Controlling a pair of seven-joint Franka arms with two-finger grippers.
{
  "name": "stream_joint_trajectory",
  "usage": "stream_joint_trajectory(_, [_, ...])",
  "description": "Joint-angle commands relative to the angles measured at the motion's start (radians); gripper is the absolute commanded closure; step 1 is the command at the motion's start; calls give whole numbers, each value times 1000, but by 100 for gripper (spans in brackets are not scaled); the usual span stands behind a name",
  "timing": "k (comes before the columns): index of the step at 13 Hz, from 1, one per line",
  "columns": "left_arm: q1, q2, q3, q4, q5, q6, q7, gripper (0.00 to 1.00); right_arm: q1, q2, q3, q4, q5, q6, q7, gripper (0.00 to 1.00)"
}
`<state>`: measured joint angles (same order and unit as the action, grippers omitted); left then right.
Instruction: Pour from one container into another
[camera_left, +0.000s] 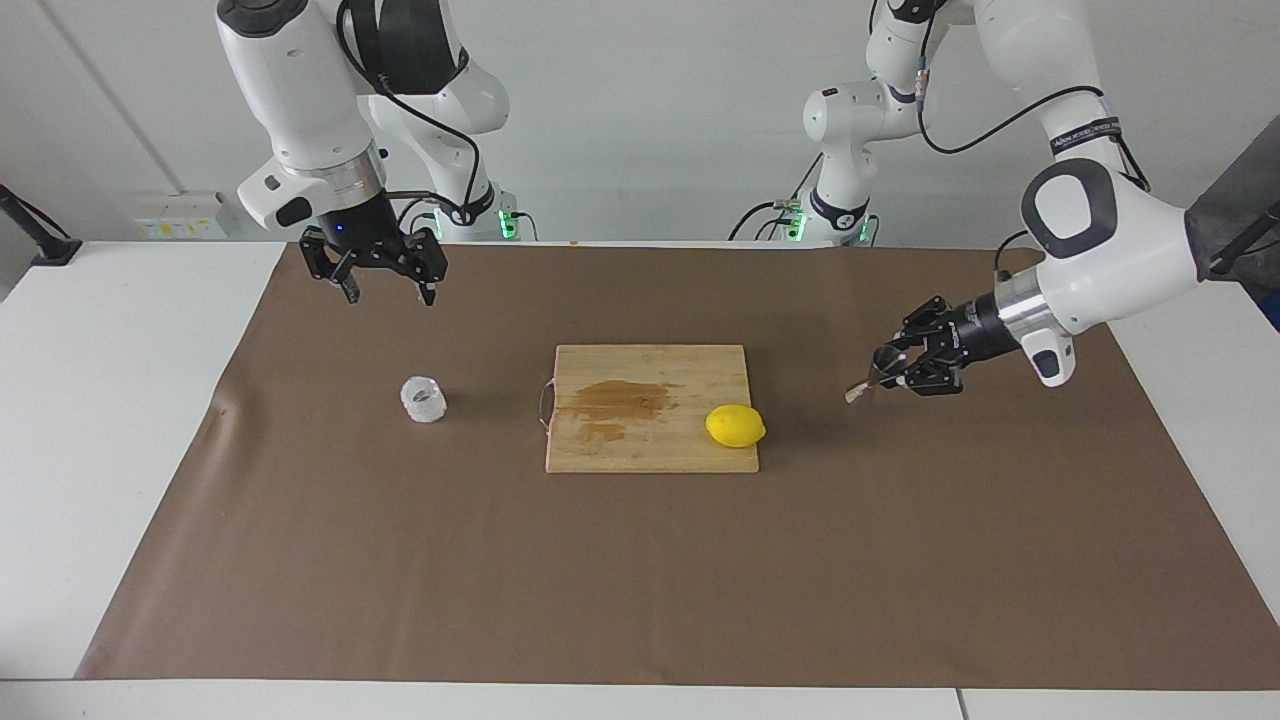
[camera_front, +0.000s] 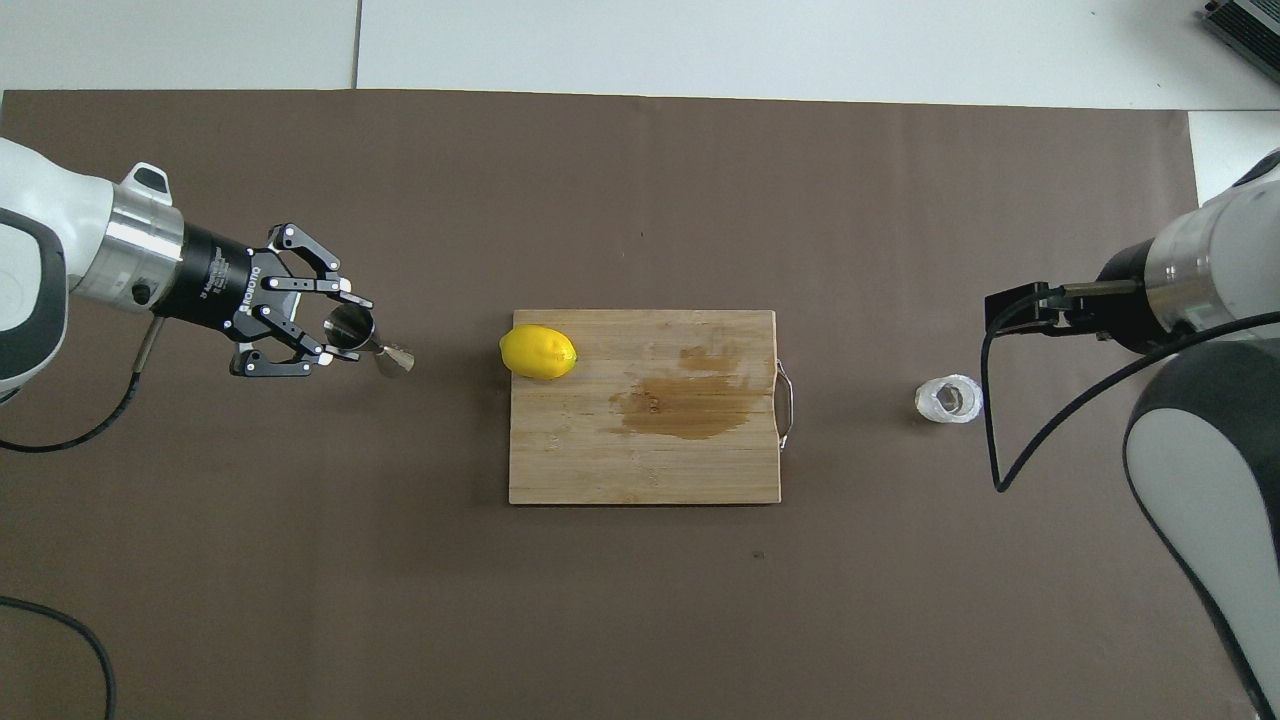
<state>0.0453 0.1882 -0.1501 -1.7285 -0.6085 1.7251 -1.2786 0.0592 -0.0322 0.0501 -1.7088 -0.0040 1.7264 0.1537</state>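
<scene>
Facing the robots: left gripper (camera_left: 886, 366) has the jigger (camera_left: 866, 384) pinched, tilted, up over the mat (camera_left: 640, 560) beside the board (camera_left: 650, 405). Right gripper (camera_left: 385, 283) waits spread wide above the cup (camera_left: 423, 399).

From overhead: jigger (camera_front: 366, 342) near the lemon (camera_front: 538, 351) (on the board's corner); cup (camera_front: 949, 398) stands at the right arm's end.

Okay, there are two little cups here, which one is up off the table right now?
The steel jigger: the left gripper holds it tilted in the air over the brown mat. The clear glass cup stands on the mat.
</scene>
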Motion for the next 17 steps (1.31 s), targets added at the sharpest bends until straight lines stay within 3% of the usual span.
stream_joint_trajectory(1, [-98,-1,-17,20,-22,63,-112,100,-10,-15,8,-9,22,-10,14,0])
stream_joint_trajectory(6, [-303,17,-16,12,-68,266,-298,100,-10,-14,8,-9,22,-10,14,0])
stream_joint_trajectory(12, [-476,92,-16,7,-68,445,-357,100,-10,-14,8,-9,24,-10,14,0])
stream_joint_trajectory(17, [-513,141,-16,4,-62,497,-350,100,-10,-14,8,-9,24,-10,14,0])
